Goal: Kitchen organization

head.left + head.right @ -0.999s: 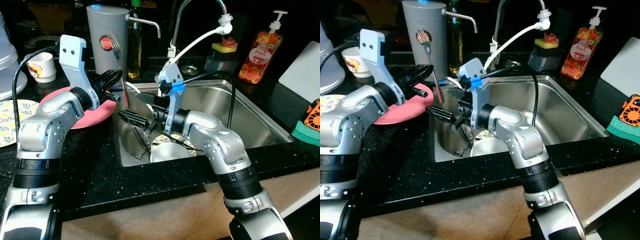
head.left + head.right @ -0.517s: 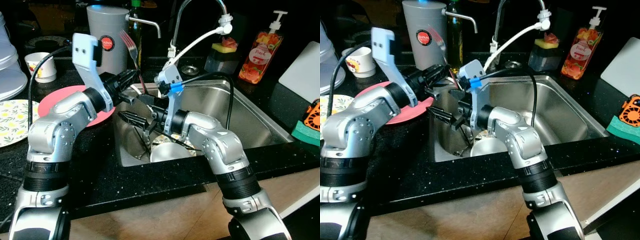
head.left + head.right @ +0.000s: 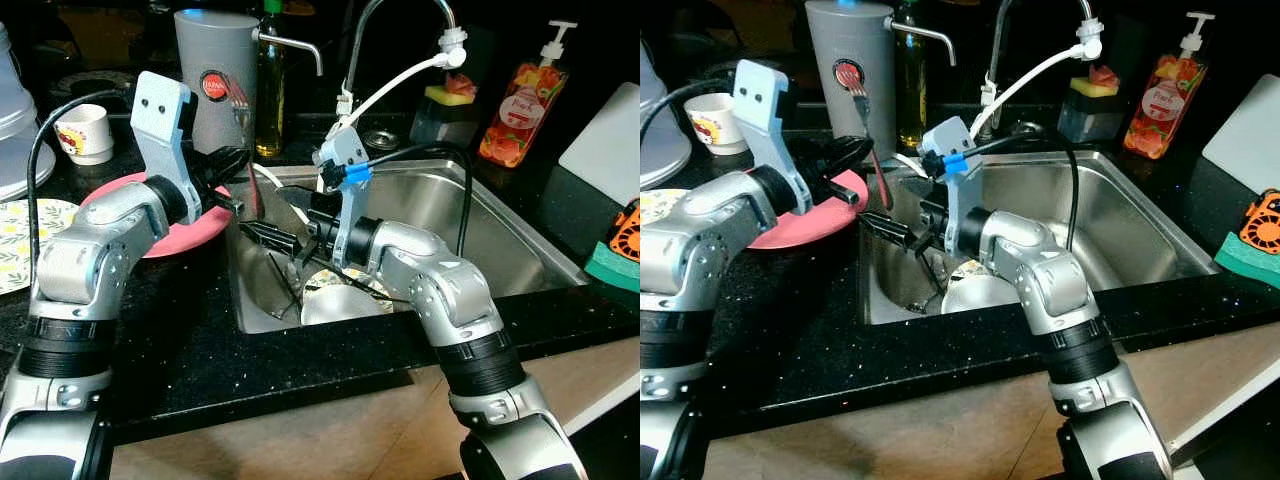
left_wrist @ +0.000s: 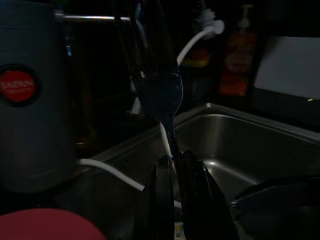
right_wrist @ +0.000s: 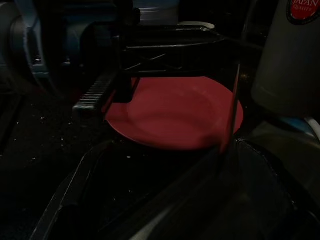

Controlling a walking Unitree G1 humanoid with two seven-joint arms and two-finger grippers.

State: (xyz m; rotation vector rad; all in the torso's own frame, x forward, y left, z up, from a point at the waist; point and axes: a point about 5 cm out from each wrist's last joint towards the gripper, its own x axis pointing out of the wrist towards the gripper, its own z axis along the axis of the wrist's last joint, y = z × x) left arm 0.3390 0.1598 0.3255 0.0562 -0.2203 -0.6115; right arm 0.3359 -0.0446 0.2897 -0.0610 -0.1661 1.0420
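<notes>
Left gripper [image 3: 232,196] clenched on a fork [image 3: 247,140], held over the sink's left edge.

The fork stands nearly upright, its long axis close to vertical, tines up near the grey canister [image 3: 213,75] and the red handle running down between the closed fingers. The right gripper [image 3: 272,238] hangs just below, over the sink [image 3: 500,235], fingers spread apart and empty, above the white bowls [image 3: 340,300]. The pink plate [image 3: 195,225] lies on the counter beside the left gripper. The likely risks: the grip sits high on a thin handle, so the fork could pivot or slip and drop into the sink; a swing could knock its tines against the canister, or the two grippers could collide, being so close.
</notes>
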